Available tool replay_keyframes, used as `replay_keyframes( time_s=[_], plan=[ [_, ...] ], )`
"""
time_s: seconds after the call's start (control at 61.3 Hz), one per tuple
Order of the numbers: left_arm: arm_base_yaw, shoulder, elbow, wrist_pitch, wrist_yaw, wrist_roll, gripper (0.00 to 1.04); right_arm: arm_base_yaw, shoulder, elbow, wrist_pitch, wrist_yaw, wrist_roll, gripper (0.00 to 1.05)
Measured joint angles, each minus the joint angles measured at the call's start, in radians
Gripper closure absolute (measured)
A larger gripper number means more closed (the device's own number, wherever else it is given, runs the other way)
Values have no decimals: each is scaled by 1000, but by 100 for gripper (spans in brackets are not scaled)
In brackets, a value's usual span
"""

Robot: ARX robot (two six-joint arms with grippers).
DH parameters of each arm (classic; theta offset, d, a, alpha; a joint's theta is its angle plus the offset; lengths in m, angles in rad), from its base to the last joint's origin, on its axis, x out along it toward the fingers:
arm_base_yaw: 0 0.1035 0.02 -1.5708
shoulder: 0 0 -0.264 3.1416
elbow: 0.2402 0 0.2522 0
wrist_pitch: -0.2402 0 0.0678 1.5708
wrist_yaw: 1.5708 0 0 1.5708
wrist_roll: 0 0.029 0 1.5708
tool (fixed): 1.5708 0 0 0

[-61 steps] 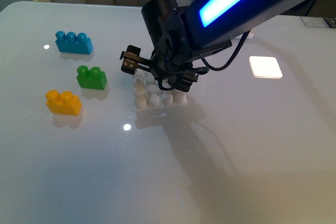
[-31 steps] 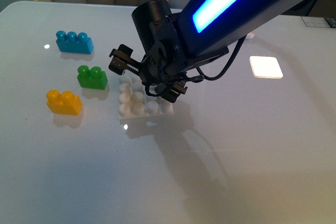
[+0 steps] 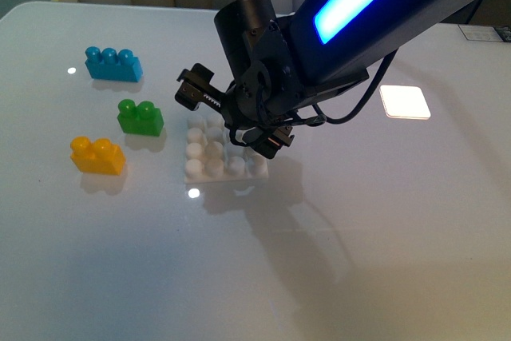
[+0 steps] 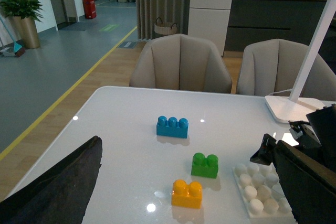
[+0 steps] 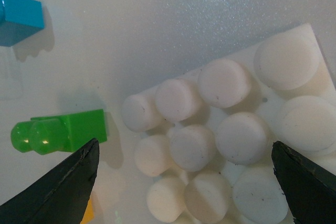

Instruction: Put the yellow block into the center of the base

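The yellow block [image 3: 97, 155] [image 4: 187, 193] lies on the white table at the left, nearest the front of a row of bricks. The white studded base [image 3: 209, 167] [image 4: 261, 199] lies flat to its right. My right gripper [image 3: 231, 117] [image 5: 185, 145] hovers open directly above the base [image 5: 210, 140], its fingers spread wider than the studs and holding nothing. A sliver of the yellow block [image 5: 89, 212] shows beside one finger. My left gripper [image 4: 185, 148] is open and empty, back from the blocks and facing them; it is out of the front view.
A green two-stud brick [image 3: 140, 116] [image 4: 205, 164] [image 5: 63, 129] sits between the yellow block and the base. Farther back is a blue three-stud brick [image 3: 113, 64] [image 4: 172, 126]. A lamp foot [image 4: 286, 108] stands at the far right, chairs [image 4: 179, 64] beyond the table edge.
The base has slid left, toward the green brick, from where it lay about two seconds ago. My right gripper swung left with it, then came back slightly right. The bricks have not moved.
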Motion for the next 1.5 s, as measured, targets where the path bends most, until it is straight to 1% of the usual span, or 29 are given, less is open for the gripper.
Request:
replay_keyframes(
  time_s=[0.31, 0.457, 0.538, 0.603, 0.652, 0.717, 0.766, 0.929, 1.043, 1.06, 1.092, 1.125, 1.141, 1.174, 1.19, 1.223, 1.239, 1.272, 1.288, 1.321, 1.386, 1.418, 1.435, 1.467, 1.484, 1.5],
  plan=[
    [0, 0, 0, 0, 0, 0, 7, -16, -58, -11, 36, -11, -1, 9],
    [0, 0, 0, 0, 0, 0, 7, -28, -126, -100, 106, -1, -13, 9],
    [0, 0, 0, 0, 0, 0, 7, -43, -193, -191, 169, 30, -40, 9],
    [0, 0, 0, 0, 0, 0, 7, -71, -273, -296, 240, 72, -71, 9],
    [0, 0, 0, 0, 0, 0, 7, -87, -315, -352, 277, 85, -81, 9],
    [0, 0, 0, 0, 0, 0, 7, -140, -449, -524, 383, 109, -108, 9],
    [0, 0, 0, 0, 0, 0, 7, -168, -533, -629, 431, 127, -131, 9],
    [0, 0, 0, 0, 0, 0, 7, -237, -735, -865, 485, 138, -184, 9],
    [0, 0, 0, 0, 0, 0, 7, -248, -765, -887, 489, 141, -195, 9],
    [0, 0, 0, 0, 0, 0, 7, -246, -761, -892, 509, 154, -217, 10],
    [0, 0, 0, 0, 0, 0, 7, -245, -743, -921, 625, 211, -272, 14],
    [0, 0, 0, 0, 1, 0, 7, -248, -732, -974, 797, 271, -395, 21],
    [0, 0, 0, 0, 0, 0, 7, -250, -731, -990, 836, 277, -423, 23],
    [0, 0, 0, 0, 0, 0, 7, -261, -732, -1056, 970, 279, -534, 30],
    [0, 0, 0, 0, -1, 0, 7, -265, -735, -1073, 1001, 278, -549, 32],
    [0, 0, 0, 0, 0, 0, 7, -281, -761, -1133, 1091, 276, -653, 39],
    [0, 0, 0, 0, 0, 0, 7, -285, -771, -1146, 1107, 273, -672, 40],
    [0, 0, 0, 0, 0, 0, 7, -301, -814, -1193, 1147, 259, -723, 47],
    [0, 0, 0, 0, 0, 0, 7, -306, -827, -1204, 1152, 254, -741, 49],
    [0, 0, 0, 0, 0, 0, 7, -321, -875, -1244, 1163, 243, -777, 56],
    [0, 0, 0, 0, 0, 0, 7, -346, -936, -1299, 1167, 225, -808, 67],
    [0, 0, 0, 0, 0, 0, 7, -361, -972, -1340, 1165, 213, -823, 75],
    [0, 0, 0, 0, 0, 0, 7, -363, -976, -1345, 1165, 212, -824, 76],
    [0, 0, 0, 0, 0, 0, 7, -376, -1009, -1384, 1159, 196, -834, 84],
    [0, 0, 0, 0, 0, 0, 7, -377, -1013, -1388, 1158, 196, -835, 85],
    [0, 0, 0, 0, 0, 0, 7, -382, -1029, -1404, 1155, 189, -838, 88]
  ],
)
